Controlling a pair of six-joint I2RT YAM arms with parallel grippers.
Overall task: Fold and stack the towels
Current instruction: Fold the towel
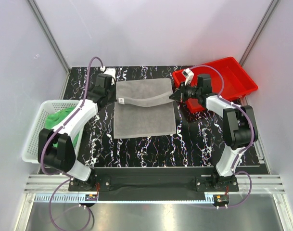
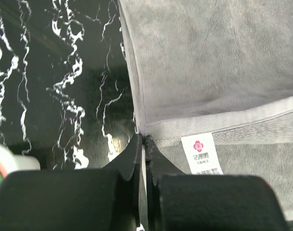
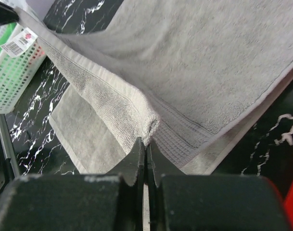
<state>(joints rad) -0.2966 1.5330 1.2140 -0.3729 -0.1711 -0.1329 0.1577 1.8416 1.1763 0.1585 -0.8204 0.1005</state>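
A grey towel (image 1: 144,108) lies spread on the black marbled table, its far edge lifted and sagging between the two grippers. My left gripper (image 1: 118,100) is shut on the towel's far-left corner; in the left wrist view the gripper (image 2: 144,140) pinches the hem beside a white label (image 2: 201,154). My right gripper (image 1: 173,96) is shut on the far-right corner; in the right wrist view the gripper (image 3: 146,141) holds the bunched corner of the towel (image 3: 194,62). A bright green towel (image 1: 59,119) lies in the basket. Something pink shows beside the green towel; the pale blue-white towel is out of view.
A white lattice basket (image 1: 34,139) stands at the left table edge, also in the right wrist view (image 3: 11,77). A red tray (image 1: 233,79) sits at the back right, behind the right arm. White walls enclose the table (image 1: 194,137).
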